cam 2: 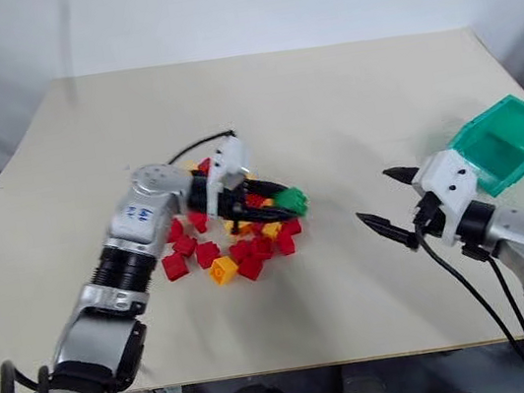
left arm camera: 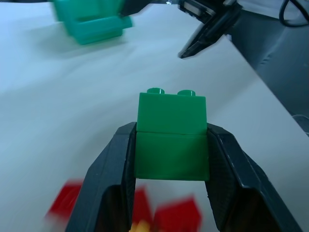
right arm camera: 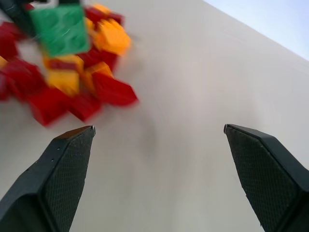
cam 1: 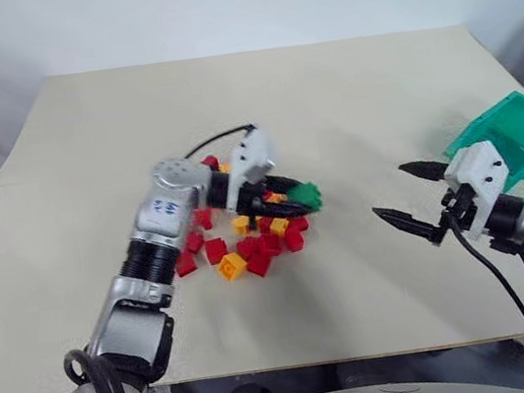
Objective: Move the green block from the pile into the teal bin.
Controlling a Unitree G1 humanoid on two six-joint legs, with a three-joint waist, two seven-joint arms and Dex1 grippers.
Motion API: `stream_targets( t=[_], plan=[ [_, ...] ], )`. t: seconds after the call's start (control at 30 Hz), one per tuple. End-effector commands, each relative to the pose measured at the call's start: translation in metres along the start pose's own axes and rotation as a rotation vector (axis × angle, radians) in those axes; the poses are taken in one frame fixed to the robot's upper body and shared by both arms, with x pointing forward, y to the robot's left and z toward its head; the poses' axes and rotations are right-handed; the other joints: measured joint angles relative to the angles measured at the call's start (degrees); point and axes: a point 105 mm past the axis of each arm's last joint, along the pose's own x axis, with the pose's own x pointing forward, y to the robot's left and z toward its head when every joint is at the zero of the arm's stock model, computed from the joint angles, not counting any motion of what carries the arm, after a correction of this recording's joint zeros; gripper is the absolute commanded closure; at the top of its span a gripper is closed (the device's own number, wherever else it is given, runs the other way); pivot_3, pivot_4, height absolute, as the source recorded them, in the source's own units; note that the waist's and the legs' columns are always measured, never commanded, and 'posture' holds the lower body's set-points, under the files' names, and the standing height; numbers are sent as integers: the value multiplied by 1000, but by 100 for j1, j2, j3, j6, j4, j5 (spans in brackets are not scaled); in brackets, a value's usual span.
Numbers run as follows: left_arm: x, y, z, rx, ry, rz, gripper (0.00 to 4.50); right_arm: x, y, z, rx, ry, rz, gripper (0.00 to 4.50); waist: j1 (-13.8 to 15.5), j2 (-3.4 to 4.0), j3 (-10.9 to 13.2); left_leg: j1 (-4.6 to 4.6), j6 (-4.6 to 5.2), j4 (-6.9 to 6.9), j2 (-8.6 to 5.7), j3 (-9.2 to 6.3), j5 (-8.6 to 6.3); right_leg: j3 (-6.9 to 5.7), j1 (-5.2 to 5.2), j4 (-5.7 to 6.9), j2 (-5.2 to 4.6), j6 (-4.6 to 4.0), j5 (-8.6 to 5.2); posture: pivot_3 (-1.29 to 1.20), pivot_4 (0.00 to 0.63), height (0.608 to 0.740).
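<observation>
Left gripper (left arm camera: 171,159) has the green block (left arm camera: 172,135) pinched snug between its fingers just above the pile (cam 1: 249,238), so let it go on the bare table between the pile and the teal bin (cam 1: 516,131), for the wide-open, empty right gripper (cam 1: 413,194) to pick up.

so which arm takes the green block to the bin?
Right. The left gripper still clamps the green block. The right gripper is open, empty, nearer the teal bin.
</observation>
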Motion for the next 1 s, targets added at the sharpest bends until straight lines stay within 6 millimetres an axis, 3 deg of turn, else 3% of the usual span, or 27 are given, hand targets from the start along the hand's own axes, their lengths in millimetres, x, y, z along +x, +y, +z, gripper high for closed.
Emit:
stream_targets(
  t=[0.03, 0.07, 0.17, 0.33, 0.43, 0.57, 0.83, 1.0],
  plan=[
    [27, 4, -7, 48, 35, 10, 2939, -14, -3, 13, -46, -20, -45, 0, 3, 0, 0, 2, 1, 0, 0, 1, 0, 1, 1, -1, 0, 2, 1, 0, 150, 740],
    [32, 7, -10, 52, 53, 18, 2209, -15, -2, 13, -43, -16, -50, 0, -14, 0, 0, 3, 3, 2, -1, 3, 0, 4, 1, -1, 0, 5, 3, 0, 150, 740],
    [40, 19, -18, 3, 92, 80, 1449, -17, -1, 12, -36, -13, -67, 0, -32, -1, 1, 8, 17, 2, 2, -2, -3, 12, 0, 3, 1, 10, 6, 0, 150, 740],
    [41, 19, -16, 20, 71, 54, 36, -19, 3, 12, -22, 0, -78, 0, -10, 1, 0, 10, 27, 2, 2, -45, -3, 13, 0, 6, 0, 13, 8, 0, 150, 740],
    [26, 24, -4, 52, -2, 84, 36, -21, 2, 11, -14, 23, -85, 0, -9, 1, 0, 4, 22, 2, 1, -47, 0, 13, 0, 3, -2, 13, 9, 0, 150, 740],
    [-16, 33, 14, 54, -173, 153, 36, -31, -4, 7, -5, 93, -95, 0, -16, 1, 0, 3, 21, 2, 8, -47, 0, 12, -2, 1, -6, 13, 9, 0, 150, 740],
    [-97, 14, -5, -17, -171, 155, 36, -73, -16, 8, 31, 283, -126, 0, -11, 3, -2, 4, 17, 2, 10, -47, 2, 11, 0, 0, -8, 13, 9, 0, 150, 740],
    [-127, 8, -15, -40, -139, 239, 36, -68, -21, 13, 60, 324, -123, 0, -18, 3, -2, 4, 20, 10, 20, -47, 0, 14, 0, 3, -14, 16, 11, 0, 150, 740]
  ],
)
